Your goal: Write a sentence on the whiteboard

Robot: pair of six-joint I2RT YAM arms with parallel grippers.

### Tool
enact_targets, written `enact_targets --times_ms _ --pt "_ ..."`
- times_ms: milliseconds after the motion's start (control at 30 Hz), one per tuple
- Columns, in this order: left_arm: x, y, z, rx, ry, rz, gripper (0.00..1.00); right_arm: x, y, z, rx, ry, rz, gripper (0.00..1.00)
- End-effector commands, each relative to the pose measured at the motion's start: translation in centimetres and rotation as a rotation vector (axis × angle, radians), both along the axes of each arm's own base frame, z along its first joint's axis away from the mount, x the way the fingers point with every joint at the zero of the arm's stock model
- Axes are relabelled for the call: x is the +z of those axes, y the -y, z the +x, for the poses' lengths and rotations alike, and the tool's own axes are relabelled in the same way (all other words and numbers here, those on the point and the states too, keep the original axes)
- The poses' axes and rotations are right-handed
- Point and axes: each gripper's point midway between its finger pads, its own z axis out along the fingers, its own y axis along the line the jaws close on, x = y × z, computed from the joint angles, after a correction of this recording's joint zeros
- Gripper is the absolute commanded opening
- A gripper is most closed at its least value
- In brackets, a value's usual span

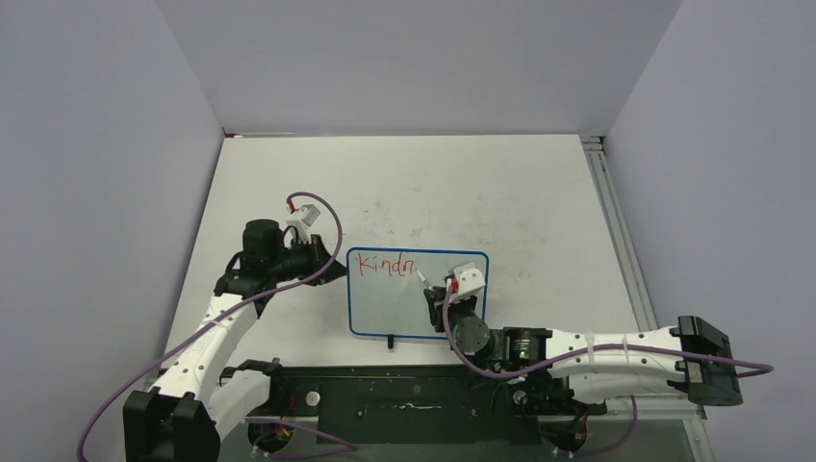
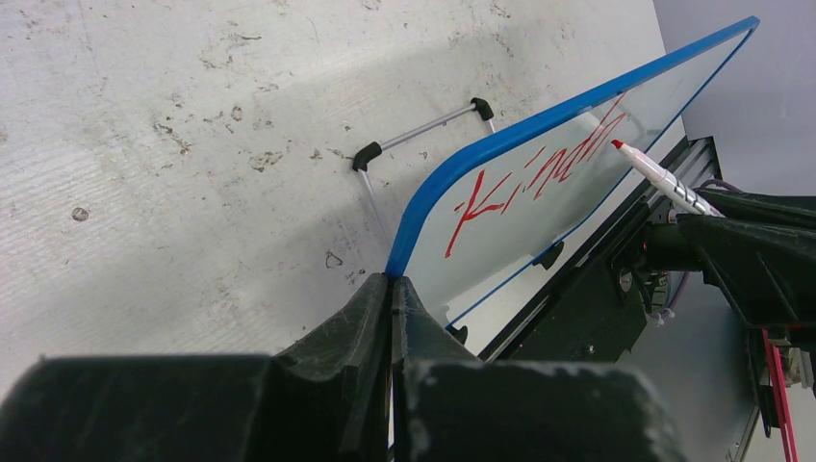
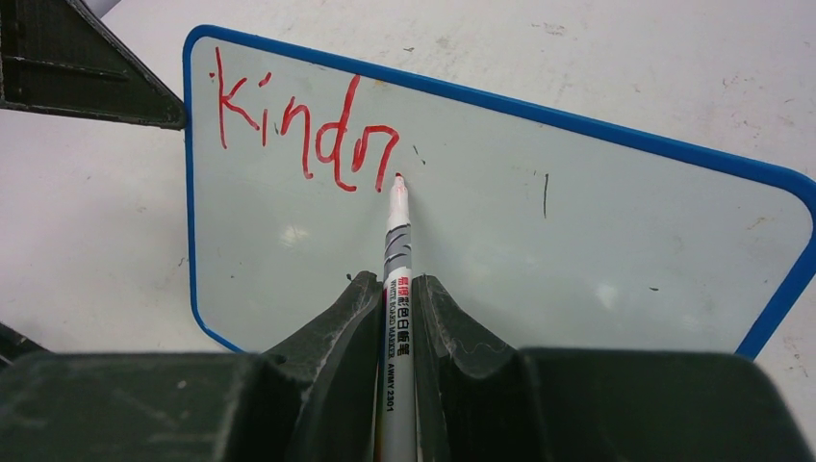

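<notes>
1. The right jaws are closed tight on the barrel of a marker (image 3: 396, 250), which points away from the wrist toward the board. The barrel is smooth and round. I judge that a hard press could push it back or twist it in the grip, so strokes would thin out or wander.
2. The left jaws are shut on the thin blue frame at the left end of the whiteboard (image 3: 539, 260), and on nothing else. That is a narrow pinch. If it slips, the board could pivot under the pen's push and skew the next letter.
3. The marker tip (image 3: 397, 181) sits at the foot of the last stroke of the red writing (image 3: 303, 130), which reads roughly "Kindn". Whether it touches the surface I cannot tell. Too much pressure would shove the board, and too little would leave gaps.
4. The whiteboard is in the middle of the table (image 1: 539, 183), between the two arms. It seems tilted up, with a wire leg (image 2: 423, 130) behind it. The letters are large, so the sentence may run out of row. A low pass of the jaws over fresh ink could smear it.
5. Overshooting the right frame would put ink on the table.
</notes>
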Motion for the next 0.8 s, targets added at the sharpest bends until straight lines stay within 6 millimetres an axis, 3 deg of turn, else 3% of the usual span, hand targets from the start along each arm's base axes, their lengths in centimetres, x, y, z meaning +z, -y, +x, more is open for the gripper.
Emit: enact_targets --times_ms 0,767 --pt "1.9 0.8 0.0 -0.039 0.043 -0.024 0.00 1.7 0.0 0.8 -0.036 0.023 0.036 0.05" --pt "1.9 0.8 0.0 -0.039 0.045 -0.025 0.00 0.4 2.0 1.1 -0.093 -0.009 0.009 0.05"
